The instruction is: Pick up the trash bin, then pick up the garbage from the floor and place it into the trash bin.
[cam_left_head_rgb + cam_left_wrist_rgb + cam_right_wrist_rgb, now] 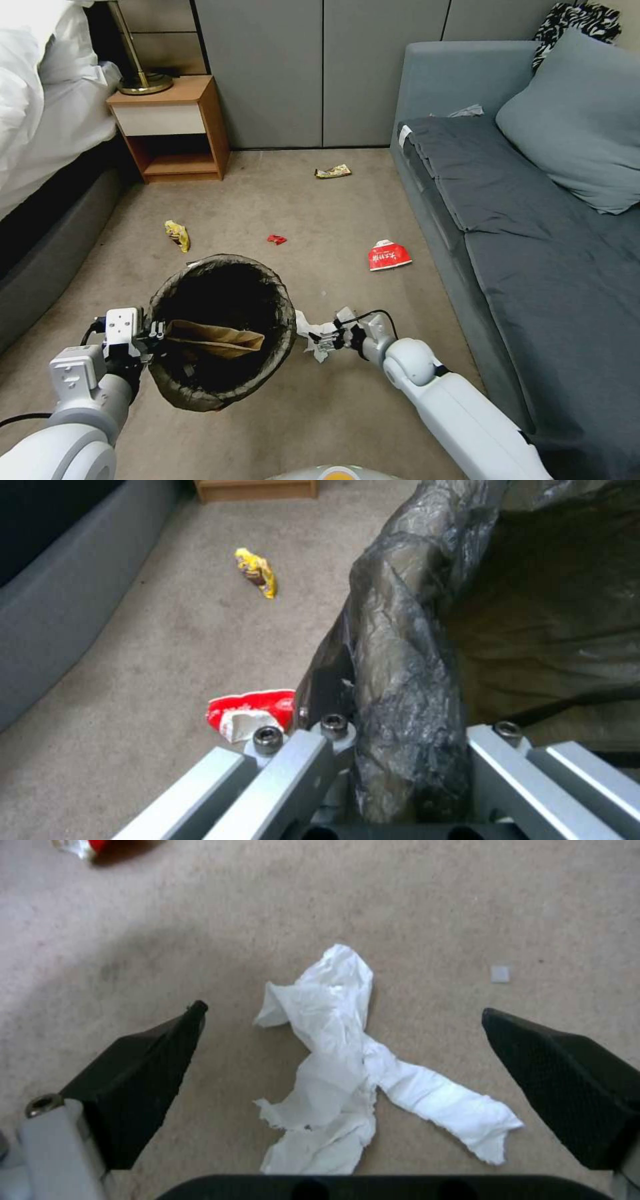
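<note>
My left gripper (pixel 157 331) is shut on the rim of the trash bin (pixel 283 300) and holds it above the carpet. Its dark bag liner (pixel 400 680) is pinched between the fingers. A brown paper bag (pixel 213 339) lies inside the bin. Right of the bin, my right gripper (pixel 320 340) hangs low and open over a crumpled white tissue (pixel 340 1060) on the floor, one black pad (pixel 143 1075) on each side of it, apart from it. More garbage lies on the carpet: a yellow wrapper (pixel 177 235), a small red wrapper (pixel 276 239), a red packet.
A grey sofa (pixel 533 220) runs along the right, a bed (pixel 40 133) along the left. A wooden nightstand (pixel 175 127) stands at the back left, and another wrapper (pixel 333 172) lies near the grey cabinets. A red and white scrap (pixel 250 712) lies under the bin's edge.
</note>
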